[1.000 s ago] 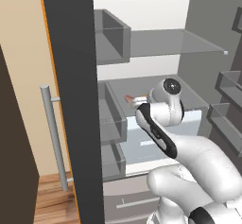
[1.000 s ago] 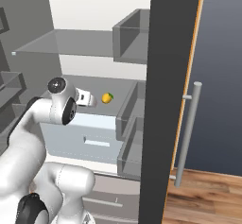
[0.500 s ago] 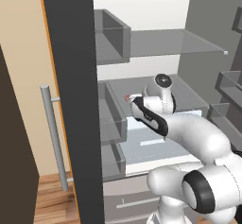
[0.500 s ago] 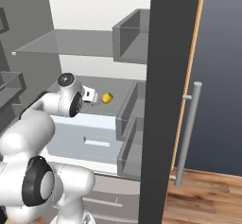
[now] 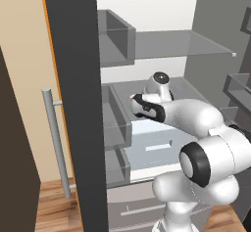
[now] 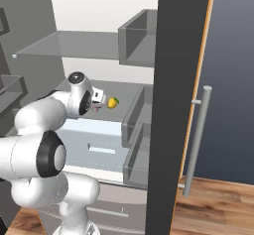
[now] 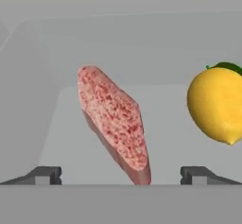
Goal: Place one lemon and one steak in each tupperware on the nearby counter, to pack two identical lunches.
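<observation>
In the hand view a raw pink-red steak (image 7: 116,124) lies on the grey fridge shelf straight ahead, slanting from upper left to lower right. A bright yellow lemon (image 7: 217,102) with a green tip sits to its right. My gripper (image 7: 120,175) is open. Its two dark fingertips (image 7: 45,175) stand wide on either side of the steak's near end and touch nothing. From the right base view, my gripper (image 6: 100,99) is inside the fridge just left of the lemon (image 6: 113,102). The tupperware and the counter are out of view.
I am reaching into an open fridge. A glass shelf (image 6: 64,45) hangs above the hand and a pale drawer (image 6: 99,145) lies below. The dark door edge (image 6: 171,105) with its grey bar handle (image 6: 196,140) stands to the right, and grey door bins (image 5: 115,123) to the left.
The arm has stretched deeper into the fridge, bringing the hand closer to the steak and the lemon. The jaws have stayed open.
</observation>
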Motion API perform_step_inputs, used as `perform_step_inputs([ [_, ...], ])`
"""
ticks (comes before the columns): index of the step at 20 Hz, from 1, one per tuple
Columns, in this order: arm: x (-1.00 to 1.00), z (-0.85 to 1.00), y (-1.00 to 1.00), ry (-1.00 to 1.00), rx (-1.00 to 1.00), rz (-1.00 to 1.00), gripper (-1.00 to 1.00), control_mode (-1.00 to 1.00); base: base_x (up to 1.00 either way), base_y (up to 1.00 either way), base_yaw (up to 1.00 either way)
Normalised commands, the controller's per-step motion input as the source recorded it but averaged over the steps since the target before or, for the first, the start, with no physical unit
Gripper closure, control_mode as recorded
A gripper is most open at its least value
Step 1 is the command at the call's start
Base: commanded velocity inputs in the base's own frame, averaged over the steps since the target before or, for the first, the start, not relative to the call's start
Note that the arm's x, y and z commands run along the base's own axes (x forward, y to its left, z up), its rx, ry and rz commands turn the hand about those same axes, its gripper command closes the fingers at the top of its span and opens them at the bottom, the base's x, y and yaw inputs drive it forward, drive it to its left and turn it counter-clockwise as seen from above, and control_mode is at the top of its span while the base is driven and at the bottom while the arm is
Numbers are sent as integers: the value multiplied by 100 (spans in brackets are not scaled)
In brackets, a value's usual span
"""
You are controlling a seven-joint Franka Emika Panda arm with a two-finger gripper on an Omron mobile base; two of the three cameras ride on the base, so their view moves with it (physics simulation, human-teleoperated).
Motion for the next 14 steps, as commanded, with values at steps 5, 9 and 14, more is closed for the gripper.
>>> perform_step_inputs([
  [5,44,-29,6,0,0,0,-100,-100,0,0,0],
  [9,41,-28,5,0,0,0,-100,-100,0,0,0],
  [14,29,-43,13,1,-1,0,100,-100,0,0,0],
])
